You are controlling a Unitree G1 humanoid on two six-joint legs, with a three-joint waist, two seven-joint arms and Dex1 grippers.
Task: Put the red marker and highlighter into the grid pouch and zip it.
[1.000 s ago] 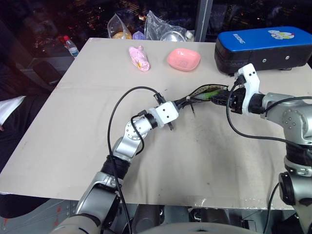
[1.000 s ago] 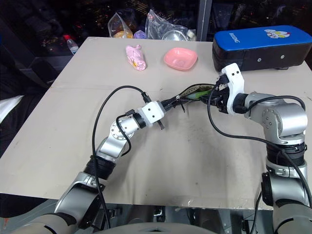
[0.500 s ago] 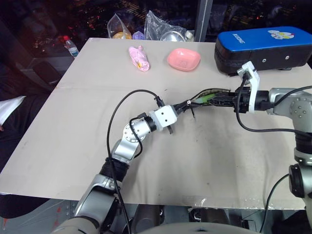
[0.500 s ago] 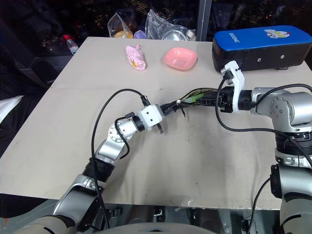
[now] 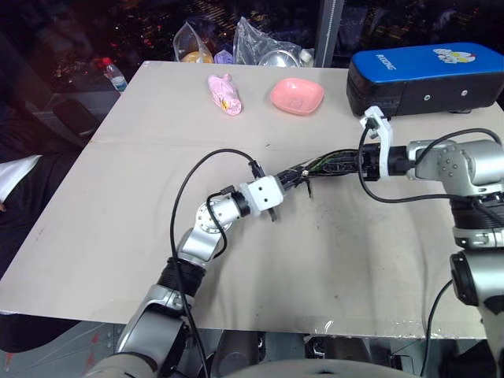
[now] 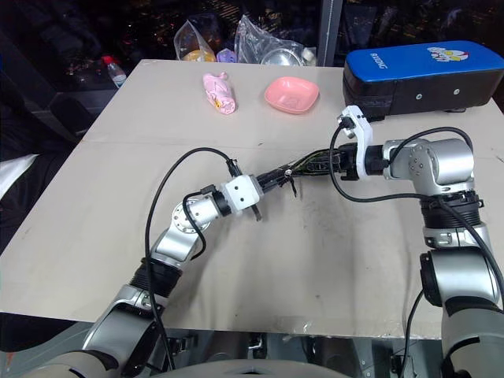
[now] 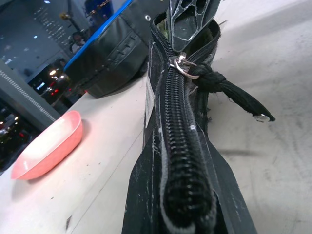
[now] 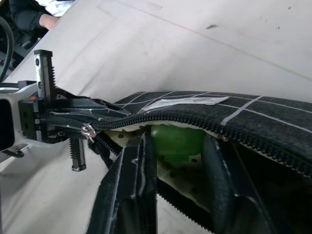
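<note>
Left hand (image 5: pixel 293 178) pinches the zipper end of the grid pouch (image 5: pixel 331 163); right hand (image 8: pixel 175 161) is spread inside its mouth.
Pouch lies mid-table (image 5: pixel 142 197), just before the blue case (image 5: pixel 425 75). Highlighter (image 8: pixel 176 142) sits inside the pouch, between the right fingers.

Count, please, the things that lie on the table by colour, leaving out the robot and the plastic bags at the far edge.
Pink: 2, the dish and the crumpled packet
Blue top on black: 1, the hard case
Black with white grid: 1, the grid pouch
Green: 1, the highlighter, inside the pouch
Total: 5
</note>
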